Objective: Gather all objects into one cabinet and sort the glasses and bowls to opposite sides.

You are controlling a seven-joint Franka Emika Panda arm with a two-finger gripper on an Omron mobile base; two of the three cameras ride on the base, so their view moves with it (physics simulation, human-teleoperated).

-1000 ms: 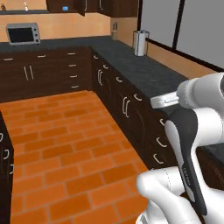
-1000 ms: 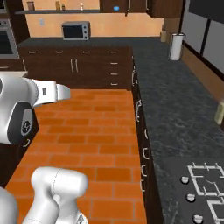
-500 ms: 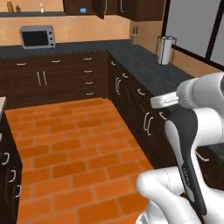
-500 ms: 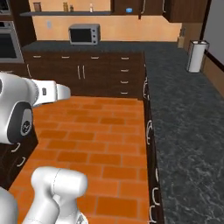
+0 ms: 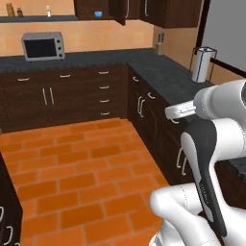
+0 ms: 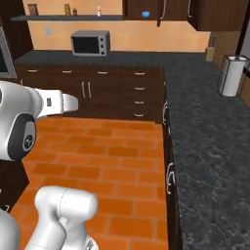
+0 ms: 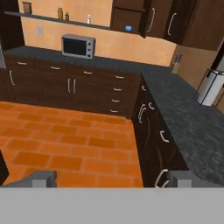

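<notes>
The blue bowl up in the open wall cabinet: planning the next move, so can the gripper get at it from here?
Probably not yet: the blue bowl sits far across the kitchen above the counter, while the gripper hangs open over the floor.

**Corner kitchen, dark wood over brick floor**

Orange brick-pattern floor (image 5: 81,163) across the open middle. Dark brown drawer and door units (image 5: 72,93) along the far wall, turning at the corner and running near along the right side, all with short silvery handles. Dark speckled countertop (image 6: 205,132) on top, L-shaped. Silver toaster oven (image 5: 43,45) at far left on that top; a white paper-towel roll in a stand (image 6: 229,75) on the right run; a knife block (image 7: 176,64) near the corner. Orange-tan wall (image 6: 141,34) behind. High shelf (image 6: 63,17) at far left with small jars. Dark upper cabinets (image 7: 148,19) at far right. Even, flat light.
</notes>
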